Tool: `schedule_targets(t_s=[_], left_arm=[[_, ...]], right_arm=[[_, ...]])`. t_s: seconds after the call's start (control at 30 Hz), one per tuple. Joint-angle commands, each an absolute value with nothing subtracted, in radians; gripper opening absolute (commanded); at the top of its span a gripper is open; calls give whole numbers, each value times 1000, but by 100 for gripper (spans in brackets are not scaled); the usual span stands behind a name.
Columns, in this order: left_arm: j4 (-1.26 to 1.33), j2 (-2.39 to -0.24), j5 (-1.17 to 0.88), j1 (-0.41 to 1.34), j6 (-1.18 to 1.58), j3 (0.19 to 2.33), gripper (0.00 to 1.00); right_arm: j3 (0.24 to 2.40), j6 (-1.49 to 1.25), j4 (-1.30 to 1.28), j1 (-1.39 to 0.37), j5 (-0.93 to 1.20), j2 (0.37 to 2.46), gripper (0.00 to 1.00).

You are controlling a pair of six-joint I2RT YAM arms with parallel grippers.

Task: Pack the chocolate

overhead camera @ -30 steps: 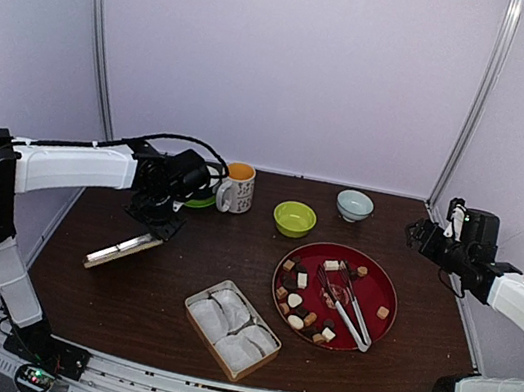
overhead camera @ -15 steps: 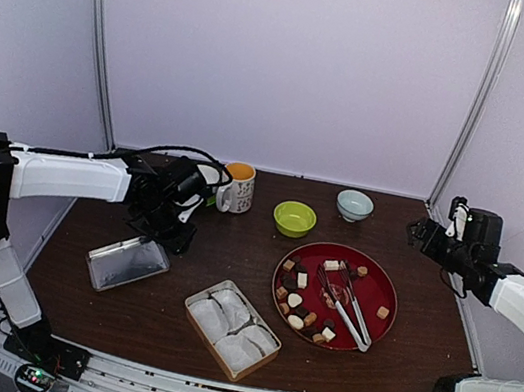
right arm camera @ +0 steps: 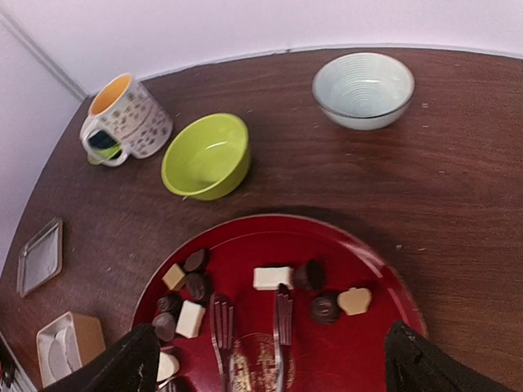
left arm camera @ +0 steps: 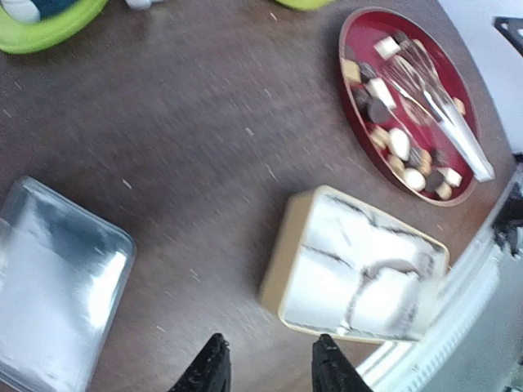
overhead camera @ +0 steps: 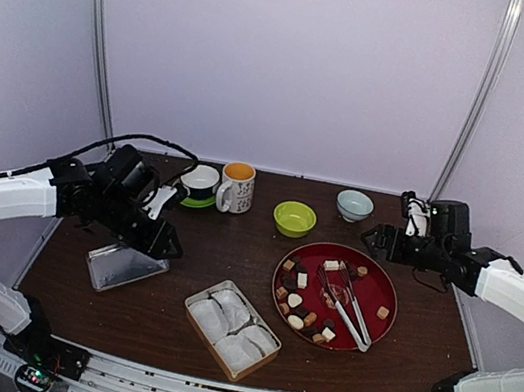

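Top external view: bite-size brown and cream chocolates (overhead camera: 296, 301) sit on the round red tray (overhead camera: 384, 279), two o'clock from the paper-lined tan box (overhead camera: 232, 328), so I'd lower my wide-spread, empty right gripper (right arm camera: 274, 367) onto a chocolate at the tray's back edge, clear of the silver metal tongs' handles, with the left gripper (left arm camera: 268, 371) slightly parted and empty.

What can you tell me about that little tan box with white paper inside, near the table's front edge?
The box is a shallow, open-topped rectangle with rounded corners and tan walls that look like card or thin wood. White crinkled paper liners fill it, and all look empty. It lies flat on the dark wooden table, turned diagonally to the front edge, between a clear lid and the red tray, touching neither.
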State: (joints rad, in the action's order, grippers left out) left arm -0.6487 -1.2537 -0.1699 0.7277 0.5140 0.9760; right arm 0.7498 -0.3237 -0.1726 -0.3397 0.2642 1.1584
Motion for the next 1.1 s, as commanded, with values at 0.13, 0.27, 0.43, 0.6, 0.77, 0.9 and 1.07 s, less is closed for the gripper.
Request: schedule_targets(t_s=[0.13, 0.27, 0.43, 0.6, 0.77, 0.9, 1.07], left_arm=[[-494, -1214, -378, 847, 714, 799, 33], [-444, -1269, -402, 893, 747, 776, 19], [-460, -1293, -419, 953, 764, 753, 0], [-447, -1330, -433, 976, 779, 733, 0], [-422, -1407, -403, 976, 775, 760, 0], [-389, -1489, -347, 973, 747, 808, 0], [-362, -1593, -292, 950, 746, 887, 0]], right_arm=[[728, -358, -171, -652, 255, 1223, 94], [738, -356, -181, -810, 244, 1273, 78], [780, -358, -248, -956, 225, 1344, 22], [798, -374, -275, -1024, 198, 1393, 0], [824, -387, -266, -1053, 192, 1452, 0], [845, -404, -264, -1069, 168, 1524, 0], [869, -457, -277, -1070, 144, 1605, 0]])
